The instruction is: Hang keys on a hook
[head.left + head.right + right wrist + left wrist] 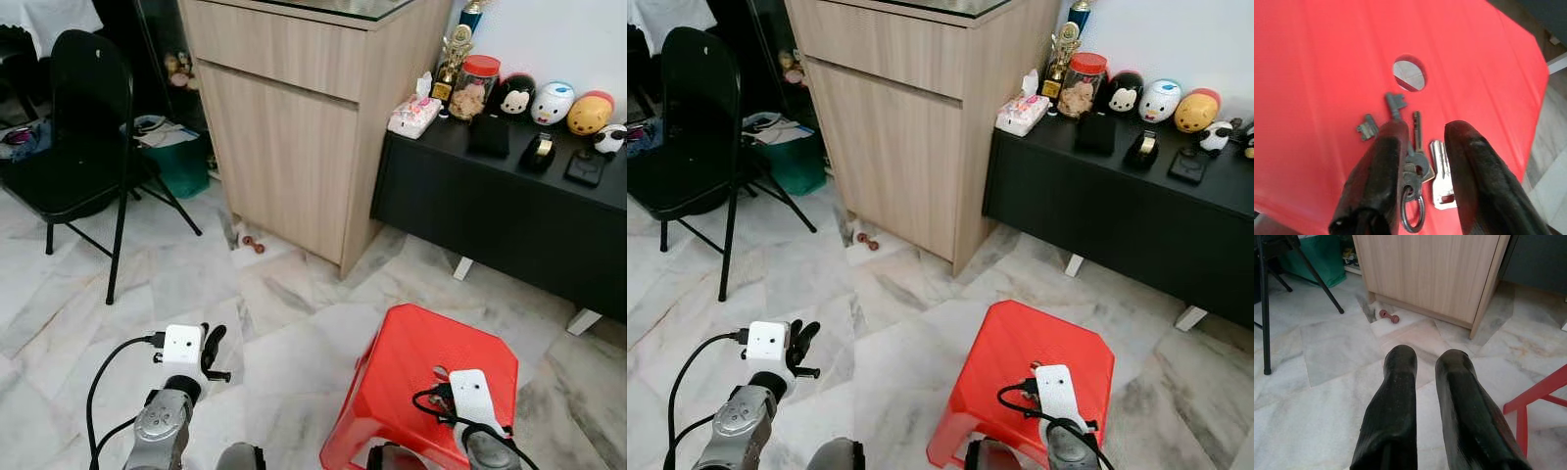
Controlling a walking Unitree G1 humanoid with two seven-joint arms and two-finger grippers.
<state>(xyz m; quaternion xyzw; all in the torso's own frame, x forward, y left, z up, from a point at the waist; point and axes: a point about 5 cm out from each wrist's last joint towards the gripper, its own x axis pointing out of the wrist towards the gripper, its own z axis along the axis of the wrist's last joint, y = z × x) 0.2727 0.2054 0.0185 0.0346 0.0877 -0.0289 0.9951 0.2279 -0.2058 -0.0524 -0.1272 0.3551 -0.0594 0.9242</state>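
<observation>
A bunch of metal keys (1418, 161) on a ring lies on top of the red plastic stool (411, 362), just short of the stool's round hole (1409, 73). My right gripper (1430, 129) hovers low over the keys. It is open, with one black finger on each side of the bunch and partly covering it. My left gripper (1426, 357) is held well above the marble floor to the left of the stool. Its fingers are slightly apart with nothing between them.
A light wooden cabinet (294, 127) stands ahead. A low black sideboard (509, 206) with figurines and jars is to its right. A black folding chair (83, 117) and a green bin (181, 162) are at the left. A small reddish toy (254, 243) lies by the cabinet's foot.
</observation>
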